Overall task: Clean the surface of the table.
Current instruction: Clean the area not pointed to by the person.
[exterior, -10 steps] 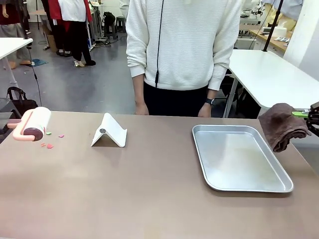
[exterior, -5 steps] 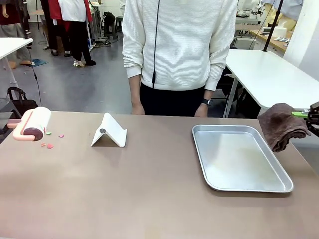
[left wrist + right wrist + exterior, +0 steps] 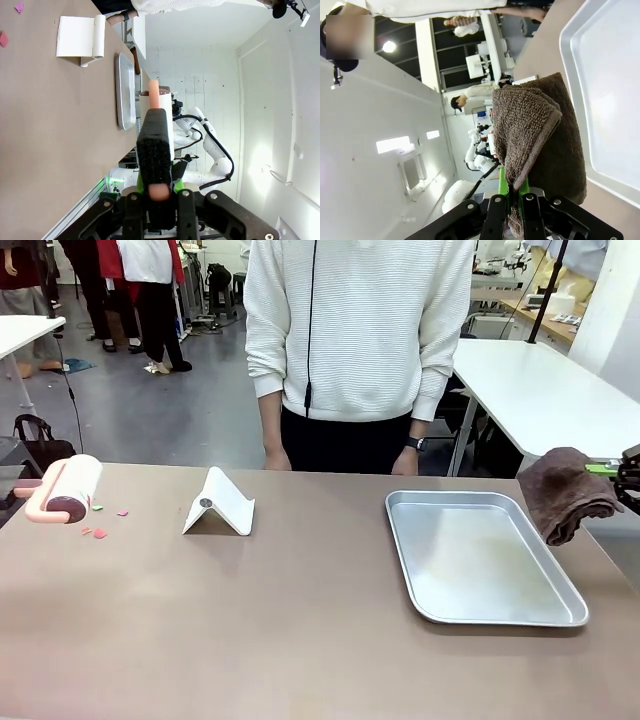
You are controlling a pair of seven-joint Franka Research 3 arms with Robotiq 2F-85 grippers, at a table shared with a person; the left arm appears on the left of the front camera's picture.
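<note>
The table [image 3: 300, 640] bears a tray [image 3: 480, 555], white stand [image 3: 220, 503], perhaps paper scraps [image 3: 100, 532].

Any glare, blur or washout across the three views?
Front view: even light, sharp, just a soft sheen on the tray. Left wrist view: rolled sideways; white wall at right washed out; roller sharp. Right wrist view: tray blown near white, lamps flare, towel weave crisp.

Left hand [image 3: 156, 150] and right hand [image 3: 513, 186]: matte black, boxy, green pads [image 3: 503, 180], silver screws [image 3: 210, 196].
</note>
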